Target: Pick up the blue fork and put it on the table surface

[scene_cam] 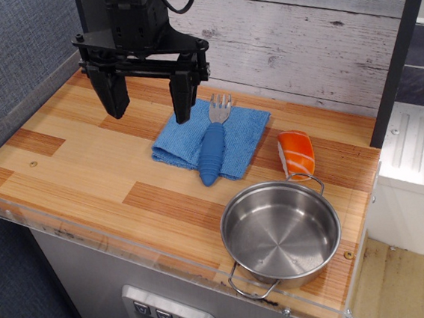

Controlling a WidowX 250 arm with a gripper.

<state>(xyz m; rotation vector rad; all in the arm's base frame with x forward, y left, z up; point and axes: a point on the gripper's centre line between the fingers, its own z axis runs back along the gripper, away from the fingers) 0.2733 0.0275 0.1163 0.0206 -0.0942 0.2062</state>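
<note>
The blue fork point(215, 148) lies on a folded blue cloth point(243, 130) near the back middle of the wooden table surface point(85, 171). Its ribbed handle points toward the front and its silver tines point toward the back wall. My gripper point(148, 99) hangs above the table just left of the cloth, its two black fingers spread wide and empty. The right finger point(183, 96) is over the cloth's left edge, a little left of the fork.
A steel pot point(281, 232) with two handles stands at the front right. An orange and white toy piece point(297, 154) lies right of the cloth. A clear plastic rim point(130, 246) runs along the front edge. A grey plank wall stands behind.
</note>
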